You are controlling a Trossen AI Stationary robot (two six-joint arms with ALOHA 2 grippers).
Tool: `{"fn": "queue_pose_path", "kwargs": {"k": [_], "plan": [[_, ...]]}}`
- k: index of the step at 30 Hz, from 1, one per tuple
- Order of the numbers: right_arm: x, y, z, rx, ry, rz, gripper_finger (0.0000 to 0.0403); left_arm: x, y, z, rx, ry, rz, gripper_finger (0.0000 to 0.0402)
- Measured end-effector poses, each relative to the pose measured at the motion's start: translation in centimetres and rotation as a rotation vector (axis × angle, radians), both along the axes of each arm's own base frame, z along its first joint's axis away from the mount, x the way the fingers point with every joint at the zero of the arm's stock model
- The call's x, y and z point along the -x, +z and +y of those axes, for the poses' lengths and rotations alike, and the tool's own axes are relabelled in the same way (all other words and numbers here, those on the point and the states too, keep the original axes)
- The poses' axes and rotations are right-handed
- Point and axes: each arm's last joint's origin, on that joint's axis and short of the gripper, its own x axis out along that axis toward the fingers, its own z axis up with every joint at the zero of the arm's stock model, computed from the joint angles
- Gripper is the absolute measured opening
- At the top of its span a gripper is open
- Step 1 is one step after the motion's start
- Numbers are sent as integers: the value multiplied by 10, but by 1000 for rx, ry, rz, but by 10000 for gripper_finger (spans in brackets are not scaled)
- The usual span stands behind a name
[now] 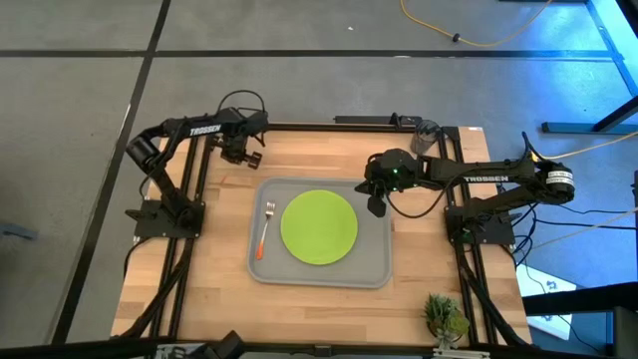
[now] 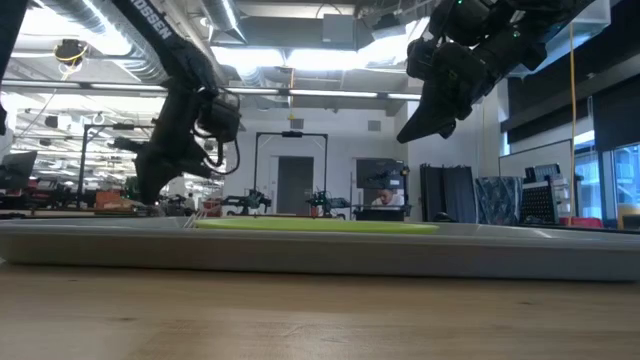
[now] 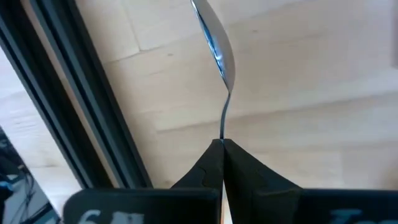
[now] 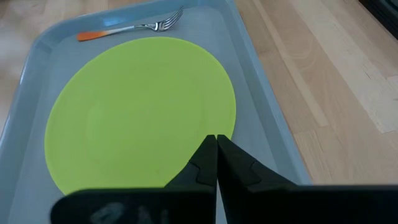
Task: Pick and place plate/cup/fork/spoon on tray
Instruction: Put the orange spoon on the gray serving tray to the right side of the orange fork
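We are holding the spoon (image 3: pixel 219 50) in the left gripper (image 1: pixel 242 152), pinched shut on its thin stem near the far left corner of the bench (image 1: pixel 299 294), just off the tray (image 1: pixel 377 269). The grip is sitting on a very narrow part of the spoon, with the bowl sticking out beyond the fingertips, so we are risking it pivoting or slipping loose while we are carrying it over the rim. Coming in too low, we could be catching the bowl on that rim.

The plate (image 1: pixel 319 226) is lying in the middle of the tray and the fork (image 1: pixel 266 227) along its left side, so a careless drop could be landing the spoon on either one.

The right gripper (image 1: pixel 377 203) is hanging closed and empty over the tray's right edge, beside the plate. The cup (image 1: pixel 428 131) is waiting at the far right edge of the bench.
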Motion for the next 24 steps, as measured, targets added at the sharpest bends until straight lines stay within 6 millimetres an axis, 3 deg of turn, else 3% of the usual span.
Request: {"fn": "queue_pose_path", "kwargs": {"k": [11, 18, 24], "plan": [[0, 0, 0, -2, -2, 0, 6, -33, 40, -18, 2, -131, 15, 0], [1, 2, 0, -1, 13, -7, 6, -54, 73, -44, 20, -202, 44, 0], [10, 15, 3, 23, 53, -51, 6, -66, 93, -77, 26, -187, 42, 0]]}}
